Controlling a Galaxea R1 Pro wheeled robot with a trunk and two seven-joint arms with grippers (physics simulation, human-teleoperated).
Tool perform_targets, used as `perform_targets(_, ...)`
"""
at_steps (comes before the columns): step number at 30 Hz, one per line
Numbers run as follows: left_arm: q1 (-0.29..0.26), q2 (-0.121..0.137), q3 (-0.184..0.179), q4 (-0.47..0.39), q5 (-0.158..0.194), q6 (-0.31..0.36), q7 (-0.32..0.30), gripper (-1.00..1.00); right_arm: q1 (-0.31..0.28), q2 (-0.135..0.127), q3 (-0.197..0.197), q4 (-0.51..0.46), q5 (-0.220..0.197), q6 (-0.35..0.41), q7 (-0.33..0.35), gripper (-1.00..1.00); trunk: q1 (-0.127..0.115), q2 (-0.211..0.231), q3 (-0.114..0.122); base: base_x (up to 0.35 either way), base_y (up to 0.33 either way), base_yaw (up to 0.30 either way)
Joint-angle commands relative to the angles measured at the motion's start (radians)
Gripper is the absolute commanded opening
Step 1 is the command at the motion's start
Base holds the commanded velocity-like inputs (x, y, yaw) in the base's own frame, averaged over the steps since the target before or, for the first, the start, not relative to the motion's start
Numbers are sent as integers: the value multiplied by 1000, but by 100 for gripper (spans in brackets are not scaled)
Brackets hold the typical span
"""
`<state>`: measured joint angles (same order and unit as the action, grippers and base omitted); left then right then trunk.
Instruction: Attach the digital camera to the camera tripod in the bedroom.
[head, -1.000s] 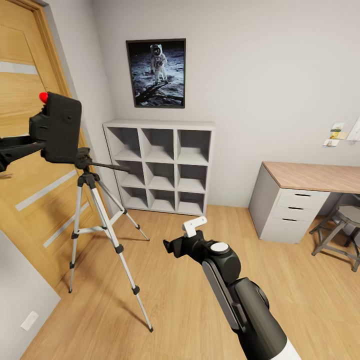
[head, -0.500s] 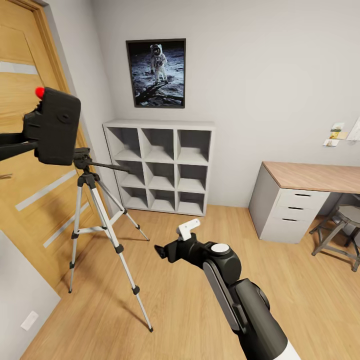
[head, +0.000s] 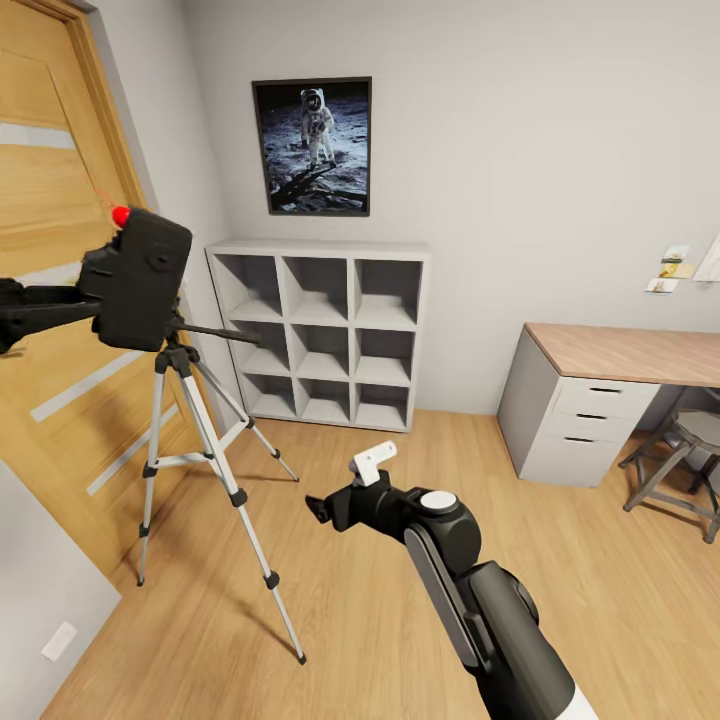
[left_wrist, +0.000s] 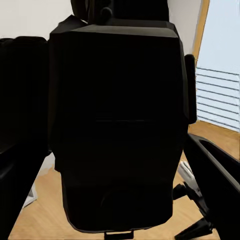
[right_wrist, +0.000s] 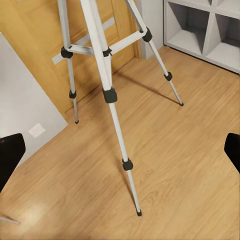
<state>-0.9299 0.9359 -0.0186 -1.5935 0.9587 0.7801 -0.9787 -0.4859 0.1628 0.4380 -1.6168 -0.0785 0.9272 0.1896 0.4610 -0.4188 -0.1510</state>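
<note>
- we see the camera (head: 137, 279) gripped in our left hand (head: 88, 300) at about 9 o'clock in the head view, its red button (head: 121, 215) on top.
- in the left wrist view the camera (left_wrist: 117, 125) sits between the two dark fingers (left_wrist: 215, 172), pinched from both sides.
- the camera sits right over the head of the tripod (head: 205, 430); we cannot tell whether they touch.
- the tripod stands on the wood floor (head: 350, 600) by the door (head: 60, 250), with the white shelf (head: 320, 330) behind it at 12 o'clock.
- our right hand (head: 345, 490) hangs empty with its fingers spread; its wrist view looks down on the tripod legs (right_wrist: 107, 85).
- a desk (head: 620, 355) with drawers stands at 3 o'clock.
</note>
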Motion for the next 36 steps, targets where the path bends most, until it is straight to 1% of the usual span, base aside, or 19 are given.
perform_targets(1, -10, -6, -15, -1, 3, 21, 18, -100, 0, 0, 0, -1, -8, 5, -3, 100, 1, -2, -2, 0, 0, 0)
perform_targets(2, -17, -16, -31, -4, -3, 35, 45, -100, 1, 0, 0, -1, -8, 5, -3, 100, 1, -2, -2, 0, 0, 0)
perform_targets(3, -17, -16, -31, -4, -3, 35, 45, -100, 1, 0, 0, -1, -8, 5, -3, 100, 1, -2, -2, 0, 0, 0)
perform_targets(6, -34, -42, -68, -10, -13, 71, 159, -100, 7, 1, 2, -1, -7, 4, -3, 100, 1, -2, -2, 0, 0, 0)
perform_targets(8, -48, -53, -83, -12, -13, 100, 232, -100, 11, 1, 3, -1, -5, 4, -4, 100, 1, -2, -2, 0, 0, 0)
perform_targets(10, -75, -60, -98, -11, -8, 149, 284, -100, 13, 1, 4, -1, -3, 3, -4, 100, 1, -2, -2, 0, 0, 0)
perform_targets(11, -75, -60, -98, -11, -8, 149, 284, -100, 13, 1, 4, -1, -3, 3, -4, 100, 1, -2, -2, 0, 0, 0)
perform_targets(12, -92, -61, -111, -10, -5, 176, 303, -100, 14, 1, 4, -1, -2, 3, -5, 100, 1, -2, -2, 0, 0, 0)
perform_targets(14, -130, -64, -157, -9, 1, 212, 331, -100, 16, 1, 4, -1, -1, 3, -5, 100, 1, -2, -2, 0, 0, 0)
perform_targets(15, -130, -64, -157, -9, 1, 212, 331, -100, 16, 1, 4, -1, -1, 3, -5, 100, 1, -2, -2, 0, 0, 0)
perform_targets(18, -181, -65, -235, -5, 6, 241, 357, -100, 17, 1, 5, -1, -1, 3, -5, 100, 1, -2, -2, 0, 0, 0)
perform_targets(21, -210, -66, -277, -1, 8, 255, 372, -100, 17, 1, 5, -2, 0, 2, -5, 100, 1, -2, -2, 0, 0, 0)
perform_targets(27, -228, -62, -304, 24, 13, 266, 393, -100, 18, 1, 5, -2, 0, 3, -4, 100, 1, -2, -2, 0, 0, 0)
perform_targets(29, -233, -51, -312, 44, 36, 267, 412, -100, 18, 1, 5, -2, 0, 3, -4, 100, 1, -2, -2, 0, 0, 0)
perform_targets(31, -236, -43, -314, 58, 79, 267, 445, -100, 19, 1, 6, -2, 0, 3, -4, 100, 1, -2, -2, 0, 0, 0)
perform_targets(32, -237, -40, -312, 61, 99, 267, 476, -100, 19, 1, 6, -2, 0, 3, -5, 100, 1, -2, -2, 0, 0, 0)
perform_targets(33, -238, -39, -305, 62, 115, 267, 521, -100, 19, 1, 6, -2, 0, 3, -5, 100, 1, -2, -2, 0, 0, 0)
perform_targets(34, -239, -39, -294, 57, 129, 267, 582, -100, 19, 1, 7, -2, 0, 3, -5, 100, 1, -2, -2, 0, 0, 0)
perform_targets(36, -240, -46, -269, 33, 155, 267, 736, -100, 19, 1, 8, -1, 0, 3, -5, 100, 1, -2, -2, 0, 0, 0)
